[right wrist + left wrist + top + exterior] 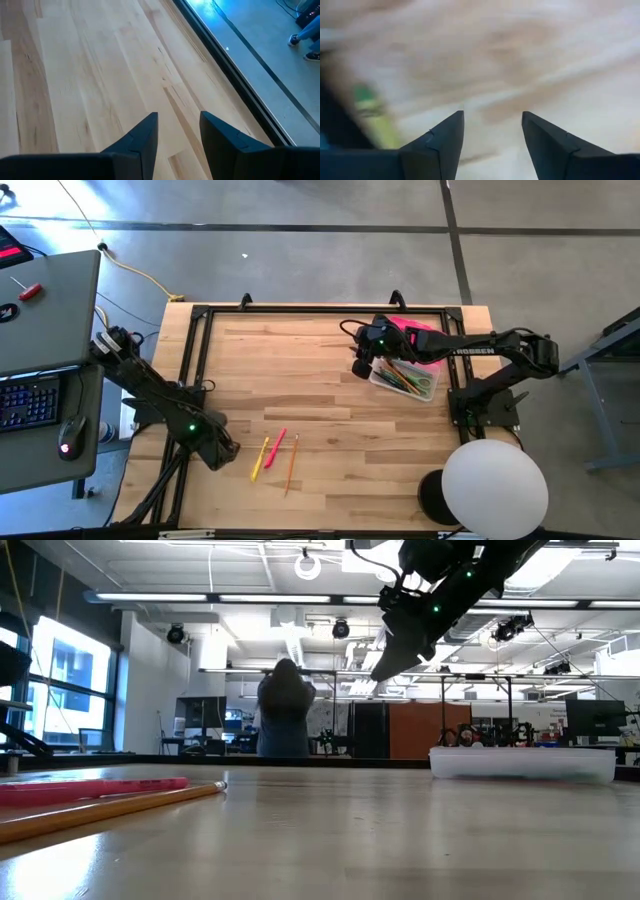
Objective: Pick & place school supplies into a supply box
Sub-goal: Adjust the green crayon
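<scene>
Three school supplies lie flat on the wooden table near its front edge: a yellow pencil (262, 458), a pink-red pen (277, 448) and an orange pencil (292, 464). In the low view the pink-red pen (95, 786) and a pencil (110, 810) show at the left. The clear supply box (405, 376) stands at the right with several pens inside, its pink lid (425, 340) behind it. My left gripper (228, 452) hangs open just left of the yellow pencil, pointing down, with nothing between its fingers (492, 115). My right gripper (360, 367) hovers open beside the box's left end, over bare wood (178, 116).
A black metal frame (200, 315) borders the table's far, left and right sides. A grey desk with a keyboard (28, 400) and a mouse stands off the left side. A white round object (495, 485) sits at the front right corner. A person (285, 710) stands in the room behind.
</scene>
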Motion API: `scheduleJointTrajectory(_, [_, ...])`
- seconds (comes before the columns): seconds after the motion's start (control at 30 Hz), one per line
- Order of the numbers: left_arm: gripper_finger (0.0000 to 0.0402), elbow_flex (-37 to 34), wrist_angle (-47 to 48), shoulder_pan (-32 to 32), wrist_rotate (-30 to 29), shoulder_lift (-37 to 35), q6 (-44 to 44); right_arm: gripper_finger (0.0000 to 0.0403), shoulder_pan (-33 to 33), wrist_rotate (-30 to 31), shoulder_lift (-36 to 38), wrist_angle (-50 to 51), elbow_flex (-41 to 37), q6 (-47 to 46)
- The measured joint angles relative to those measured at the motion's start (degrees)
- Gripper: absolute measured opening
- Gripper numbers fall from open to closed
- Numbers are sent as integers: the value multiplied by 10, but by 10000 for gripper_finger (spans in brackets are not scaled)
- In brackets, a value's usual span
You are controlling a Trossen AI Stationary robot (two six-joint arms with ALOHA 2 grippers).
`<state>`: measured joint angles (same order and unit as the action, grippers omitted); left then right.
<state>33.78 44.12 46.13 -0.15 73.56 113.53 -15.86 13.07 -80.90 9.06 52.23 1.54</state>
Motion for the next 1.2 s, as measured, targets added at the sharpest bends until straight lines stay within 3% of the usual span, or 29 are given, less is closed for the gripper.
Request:
scheduleJointTrajectory(0.2, [217,26,-3,0,-2,0,-7,124,0,0,0,-4,0,0])
scheduleJointTrajectory(0.53, [192,50,134,0,30,-1,22,124,0,0,0,-3,0,0])
scheduleJointTrajectory(0.97, [185,50,201,6,58,-1,23,124,0,-35,0,-3,0,2])
scheduleJointTrajectory(1.2, [177,29,161,82,58,-1,156,124,0,-34,0,-3,0,4])
